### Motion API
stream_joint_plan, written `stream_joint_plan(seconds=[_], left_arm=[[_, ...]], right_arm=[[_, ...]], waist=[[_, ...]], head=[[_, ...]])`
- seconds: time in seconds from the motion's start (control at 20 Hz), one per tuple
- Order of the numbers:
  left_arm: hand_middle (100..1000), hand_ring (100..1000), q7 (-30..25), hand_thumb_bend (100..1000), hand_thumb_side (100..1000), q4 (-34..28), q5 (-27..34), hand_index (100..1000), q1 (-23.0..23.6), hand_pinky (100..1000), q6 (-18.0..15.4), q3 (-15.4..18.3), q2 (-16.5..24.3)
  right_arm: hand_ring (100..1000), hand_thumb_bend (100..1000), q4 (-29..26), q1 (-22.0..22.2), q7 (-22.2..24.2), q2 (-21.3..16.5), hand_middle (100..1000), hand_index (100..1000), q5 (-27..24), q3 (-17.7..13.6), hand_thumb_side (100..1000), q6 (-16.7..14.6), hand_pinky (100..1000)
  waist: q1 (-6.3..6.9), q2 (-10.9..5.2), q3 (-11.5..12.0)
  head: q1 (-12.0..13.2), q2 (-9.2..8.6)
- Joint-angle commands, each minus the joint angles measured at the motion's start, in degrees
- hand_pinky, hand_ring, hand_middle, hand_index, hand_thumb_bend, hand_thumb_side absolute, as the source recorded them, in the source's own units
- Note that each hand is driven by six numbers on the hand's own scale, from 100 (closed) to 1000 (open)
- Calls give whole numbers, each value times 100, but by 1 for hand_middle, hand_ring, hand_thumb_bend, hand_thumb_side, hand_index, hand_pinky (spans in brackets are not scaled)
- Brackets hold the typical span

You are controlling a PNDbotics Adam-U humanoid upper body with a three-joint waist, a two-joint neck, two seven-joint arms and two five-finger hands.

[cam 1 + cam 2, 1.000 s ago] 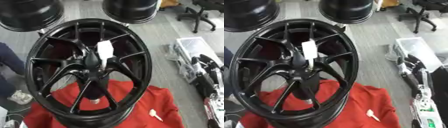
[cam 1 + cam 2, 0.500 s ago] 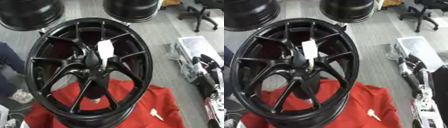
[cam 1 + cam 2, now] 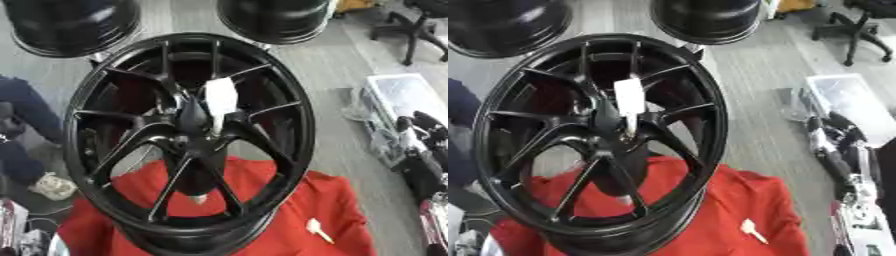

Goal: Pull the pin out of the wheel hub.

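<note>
A big black wheel [image 3: 188,140] lies tilted back over a red cloth [image 3: 297,200]. A white pin [image 3: 220,97] sticks out of its hub [image 3: 194,125], in the middle of the spokes. The robot's right hand [image 3: 833,145] hangs well off to the right, near a white tray [image 3: 407,95]; I cannot tell how its fingers stand. A small white piece [image 3: 317,230] lies on the cloth. Two more black wheels [image 3: 276,17] stand behind.

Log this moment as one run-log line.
wheel: tilted back over red cloth | white tag: at hub | white piece: on cloth | right hand: near white tray
</note>
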Motion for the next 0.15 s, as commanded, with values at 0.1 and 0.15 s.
stream_joint_plan(seconds=[0.1,0.15], left_arm=[[696,817,-38,308,776,-94,-48,683,-45,686,-7,-22,26],[696,816,-42,308,777,-92,-43,683,-43,686,-6,-20,15]], right_arm=[[790,347,-91,-42,9,-73,758,831,-23,-11,440,-14,803],[790,347,-90,-41,11,-70,759,831,-22,-8,441,-14,803]], waist=[[5,-25,8],[7,-27,9]], head=[[79,37],[78,37]])
